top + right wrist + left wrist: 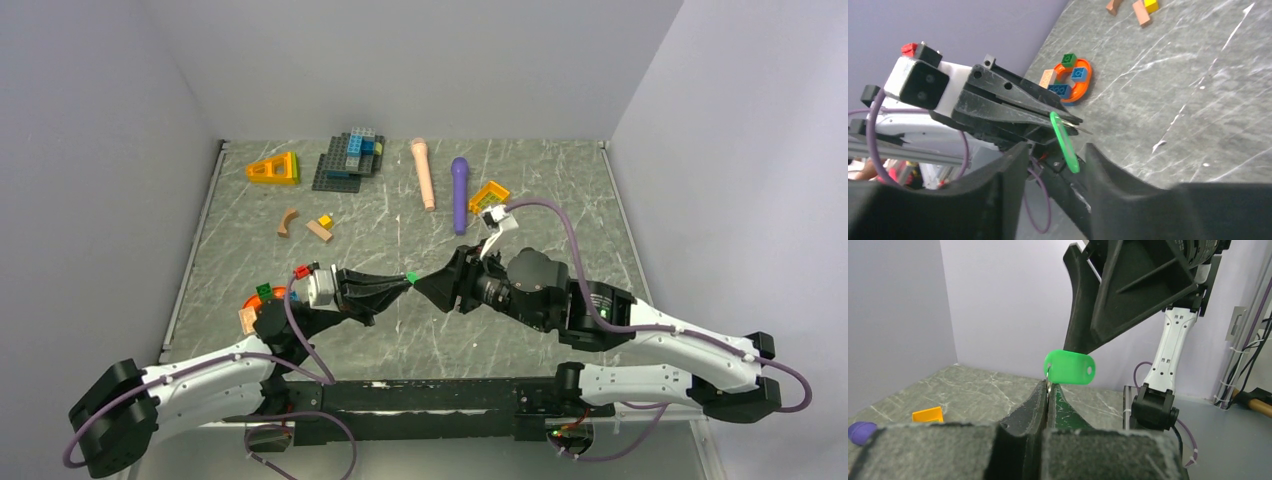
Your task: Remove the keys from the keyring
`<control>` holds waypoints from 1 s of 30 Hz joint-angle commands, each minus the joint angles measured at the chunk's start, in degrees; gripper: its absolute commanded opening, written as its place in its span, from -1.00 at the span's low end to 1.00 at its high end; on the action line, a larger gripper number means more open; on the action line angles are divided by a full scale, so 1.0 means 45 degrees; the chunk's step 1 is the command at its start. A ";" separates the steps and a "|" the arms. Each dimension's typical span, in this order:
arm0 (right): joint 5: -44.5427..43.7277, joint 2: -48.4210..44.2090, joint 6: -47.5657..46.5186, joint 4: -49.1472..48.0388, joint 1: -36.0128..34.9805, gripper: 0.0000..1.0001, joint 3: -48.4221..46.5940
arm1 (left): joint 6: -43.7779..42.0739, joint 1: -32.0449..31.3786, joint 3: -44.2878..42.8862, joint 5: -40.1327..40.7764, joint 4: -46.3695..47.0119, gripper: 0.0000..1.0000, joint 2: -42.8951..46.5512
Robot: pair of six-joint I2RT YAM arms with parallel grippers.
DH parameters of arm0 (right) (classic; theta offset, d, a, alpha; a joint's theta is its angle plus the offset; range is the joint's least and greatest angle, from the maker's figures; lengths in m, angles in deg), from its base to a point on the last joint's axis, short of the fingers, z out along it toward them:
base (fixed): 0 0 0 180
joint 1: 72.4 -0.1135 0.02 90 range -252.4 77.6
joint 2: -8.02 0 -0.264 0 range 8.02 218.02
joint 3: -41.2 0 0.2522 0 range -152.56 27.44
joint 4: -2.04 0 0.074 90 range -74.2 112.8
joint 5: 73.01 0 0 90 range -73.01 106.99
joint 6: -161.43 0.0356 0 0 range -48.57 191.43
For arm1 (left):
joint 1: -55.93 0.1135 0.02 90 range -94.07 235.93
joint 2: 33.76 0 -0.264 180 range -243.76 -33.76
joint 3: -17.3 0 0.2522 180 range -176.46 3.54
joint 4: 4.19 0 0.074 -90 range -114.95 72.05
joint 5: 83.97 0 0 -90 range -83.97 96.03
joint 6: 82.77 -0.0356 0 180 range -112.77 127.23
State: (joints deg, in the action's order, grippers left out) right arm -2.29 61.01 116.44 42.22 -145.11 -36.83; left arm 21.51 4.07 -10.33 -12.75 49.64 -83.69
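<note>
Between 2 grippers, green key tag [1069,368]

Purple cylinder [459,193] beside beige cylinder [423,172].

Left end effector [400,281] closed, right end effector [425,285] parted

The table [560,190] is grey marble with white veins. On it lie a purple stick [459,194], a peach stick [424,172] beside it, and orange wedges [273,169]. The tag [1069,368] is bright green; both grippers [392,288] [436,287] are black.
</note>
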 commanded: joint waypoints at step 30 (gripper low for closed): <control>0.2361 0.0170 -0.5822 -0.0217 -0.0076 0.49 0.0569 | 0.0912 -0.0029 -1.0975 -0.0296 -2.5858 -1.00 -0.1509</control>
State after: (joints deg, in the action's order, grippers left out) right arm 7.15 60.86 93.91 43.35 -145.24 -34.82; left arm 25.36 4.09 -59.33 -9.74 -55.29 -89.94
